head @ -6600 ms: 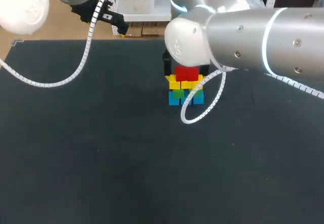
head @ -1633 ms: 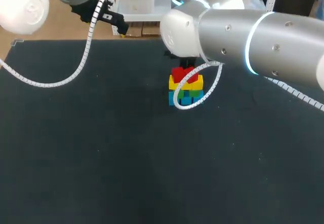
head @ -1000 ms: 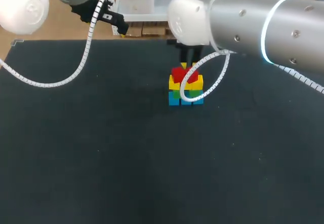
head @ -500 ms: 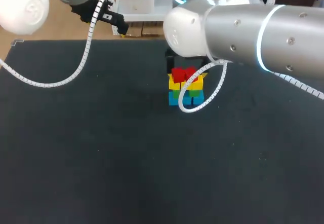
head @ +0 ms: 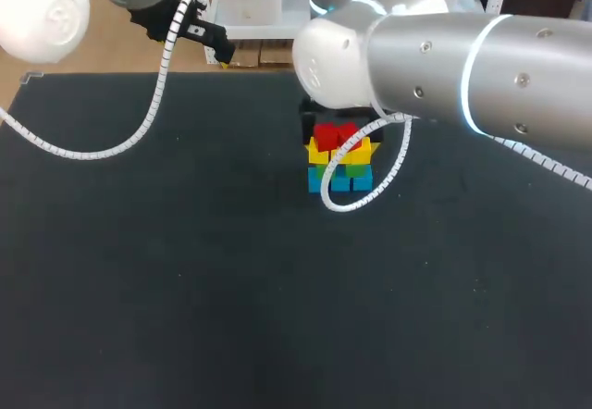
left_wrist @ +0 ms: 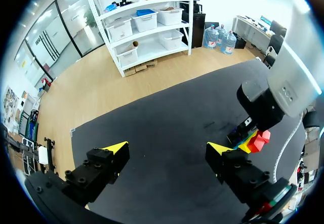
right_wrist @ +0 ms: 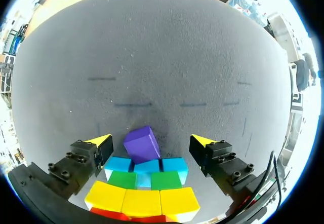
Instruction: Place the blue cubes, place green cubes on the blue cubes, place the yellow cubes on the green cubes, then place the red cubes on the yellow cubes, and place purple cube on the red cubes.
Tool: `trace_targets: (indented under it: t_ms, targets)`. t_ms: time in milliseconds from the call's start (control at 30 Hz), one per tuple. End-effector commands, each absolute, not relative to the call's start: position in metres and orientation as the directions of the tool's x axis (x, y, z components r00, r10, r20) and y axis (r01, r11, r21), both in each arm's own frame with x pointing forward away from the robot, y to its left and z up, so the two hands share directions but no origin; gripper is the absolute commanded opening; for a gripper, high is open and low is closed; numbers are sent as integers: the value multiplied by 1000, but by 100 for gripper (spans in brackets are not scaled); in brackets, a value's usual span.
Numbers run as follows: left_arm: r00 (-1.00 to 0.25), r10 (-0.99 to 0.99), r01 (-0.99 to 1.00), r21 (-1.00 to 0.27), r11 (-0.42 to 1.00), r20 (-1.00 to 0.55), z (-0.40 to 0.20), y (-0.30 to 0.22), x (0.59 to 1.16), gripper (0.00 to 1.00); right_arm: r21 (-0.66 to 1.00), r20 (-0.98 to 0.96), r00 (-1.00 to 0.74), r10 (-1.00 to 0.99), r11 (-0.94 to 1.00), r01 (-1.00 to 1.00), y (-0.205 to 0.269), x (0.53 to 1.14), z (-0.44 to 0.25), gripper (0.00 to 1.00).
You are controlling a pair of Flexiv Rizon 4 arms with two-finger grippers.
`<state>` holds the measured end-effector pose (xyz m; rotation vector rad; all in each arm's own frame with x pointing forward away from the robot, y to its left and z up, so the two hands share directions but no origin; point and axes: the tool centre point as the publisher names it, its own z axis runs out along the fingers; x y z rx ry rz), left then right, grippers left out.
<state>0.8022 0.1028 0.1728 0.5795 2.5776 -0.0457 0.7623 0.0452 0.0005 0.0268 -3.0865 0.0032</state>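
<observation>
1. Your left gripper (left_wrist: 167,150) hangs over the far left part of the surface (head: 185,289), well apart from the cubes. Its fingers stand wide apart with nothing between them.
2. The stack stands a little right of centre, toward the far side of the surface. In the left wrist view it lies ahead and to the right of the left gripper, partly behind the black end of your right arm (head: 444,67).
3. In the stack, the blue cubes (right_wrist: 119,164) form the bottom row, three side by side in the right wrist view. Two green cubes (right_wrist: 166,180) sit on them and three yellow cubes (right_wrist: 142,201) sit on the green. The red cubes (head: 335,136) are on top, two side by side in the head view.
4. The purple cube (right_wrist: 142,144) is not on the stack. It lies on the surface right against the far side of the blue row, turned at an angle to it. In the head view the stack hides it.
5. Your right gripper (right_wrist: 151,141) comes in from the right and hovers just behind the stack, pointing down. Its fingers are spread wide and hold nothing. The purple cube shows in the gap between them but lower down, touching neither finger.
</observation>
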Motion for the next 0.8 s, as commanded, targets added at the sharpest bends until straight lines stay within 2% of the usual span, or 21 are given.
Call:
trace_targets:
  t_ms: [33, 200, 233, 267, 333, 367, 400, 500, 667, 800]
  targets:
    - [-787, 394, 410, 73, 909, -475, 173, 103, 801, 100, 2, 52, -998, -20, 1000, -20, 43, 755, -2, 100]
    - [-787, 394, 410, 73, 909, -475, 173, 103, 801, 100, 2, 58, -998, -26, 1000, -26, 42, 752, -9, 100]
    - [-787, 394, 410, 73, 909, -475, 173, 103, 801, 100, 3, 58, -998, -27, 1000, -27, 42, 751, -9, 94]
    - [-787, 394, 410, 73, 909, -475, 173, 103, 801, 100, 3, 58, -998, -27, 1000, -27, 42, 751, -9, 73]
    - [-787, 394, 410, 73, 909, -475, 173, 103, 801, 100, 4, 56, -998, -29, 1000, -29, 41, 751, -9, 69]
    - [-787, 394, 410, 73, 909, -475, 173, 103, 801, 100, 5, 56, -998, -29, 1000, -29, 41, 751, -9, 55]
    - [-787, 394, 410, 73, 909, -475, 173, 103, 801, 100, 7, 55, -998, -30, 1000, -30, 41, 752, -9, 49]
    - [-787, 394, 410, 73, 909, -475, 173, 103, 801, 100, 10, 51, -998, -34, 999, -34, 40, 754, -7, 38]
    - [-787, 394, 410, 73, 909, -475, 173, 103, 801, 100, 9, 49, -998, -37, 999, -37, 40, 755, -5, 33]
    - [-787, 394, 410, 73, 909, -475, 173, 103, 801, 100, 8, 51, -998, -37, 999, -37, 41, 754, -4, 21]
